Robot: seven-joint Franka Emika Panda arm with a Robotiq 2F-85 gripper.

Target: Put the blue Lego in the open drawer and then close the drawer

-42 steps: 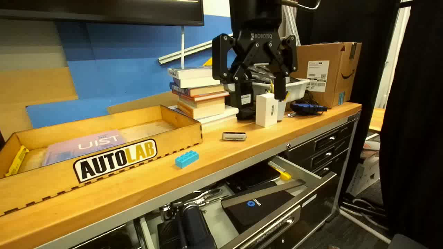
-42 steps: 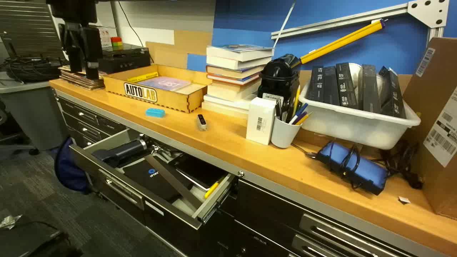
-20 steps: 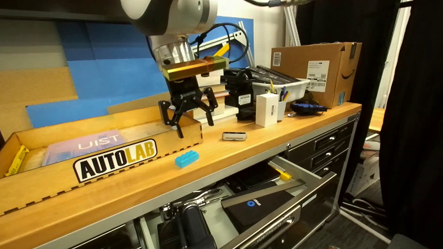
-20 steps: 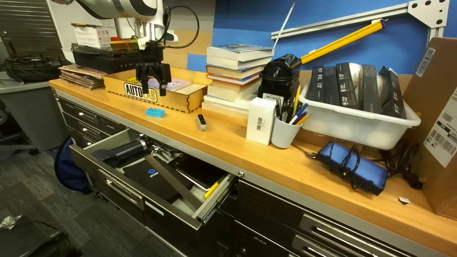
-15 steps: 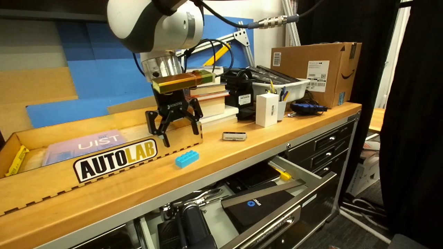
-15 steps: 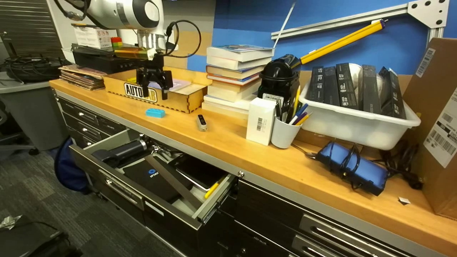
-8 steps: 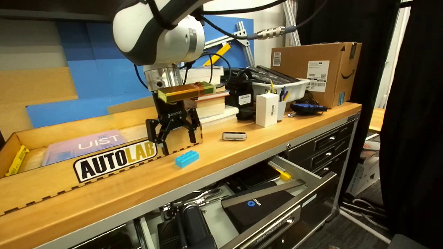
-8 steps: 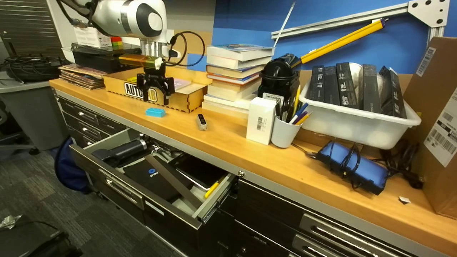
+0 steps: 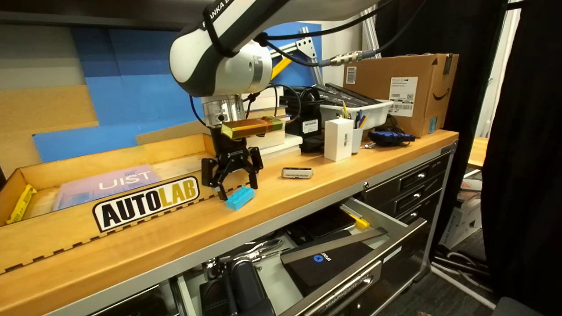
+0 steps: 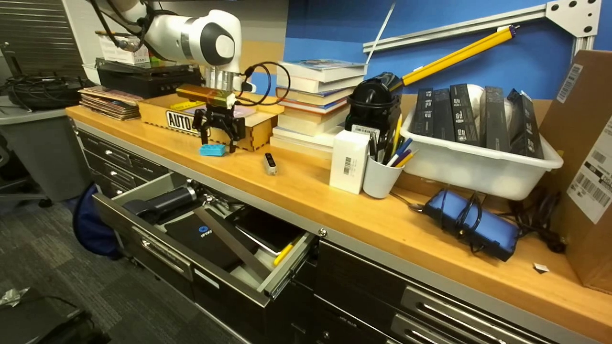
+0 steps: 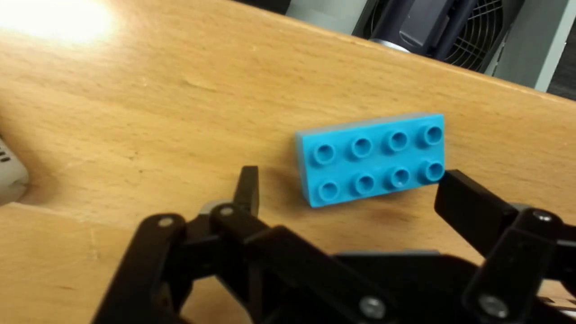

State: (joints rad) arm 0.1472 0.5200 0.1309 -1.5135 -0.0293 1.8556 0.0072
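Blue Lego (image 11: pixel 373 159) lies on the wooden worktop (image 9: pixel 281 191), studs facing up, near the edge above the open drawer (image 9: pixel 373 256). My gripper (image 9: pixel 238 192) points down just beside it, close to the wood, jaws spread wide apart. In the wrist view the Lego's long side runs across the span between my fingertips, set partly ahead of them, on the drawer side. One finger (image 11: pixel 472 209), on the right of that view, stands right at a corner of the Lego; whether it touches, I cannot tell. On the left of that view there is a gap, with wood showing between my finger and the Lego.

In an exterior view a shallow wooden tray (image 9: pixel 66 228) stands just behind me, with AUTOLAB on its front wall and a flat purple thing (image 9: pixel 107 186) marked UIST lying in it. A small grey device (image 9: pixel 297 173) lies on the worktop nearby. Farther along stand a stack of books (image 10: pixel 311 126), a white box (image 10: pixel 346 162), a pen cup (image 10: pixel 381 179) and a white bin (image 10: pixel 468 167) holding dark boxes (image 10: pixel 461 117).

In both exterior views the drawer holds a black case (image 10: pixel 203 241) with a blue mark, a grey strip (image 10: pixel 234 243) lying across it, a dark, barrel-shaped tool (image 10: pixel 165 203) and a yellow piece (image 10: pixel 283 254) at one corner.
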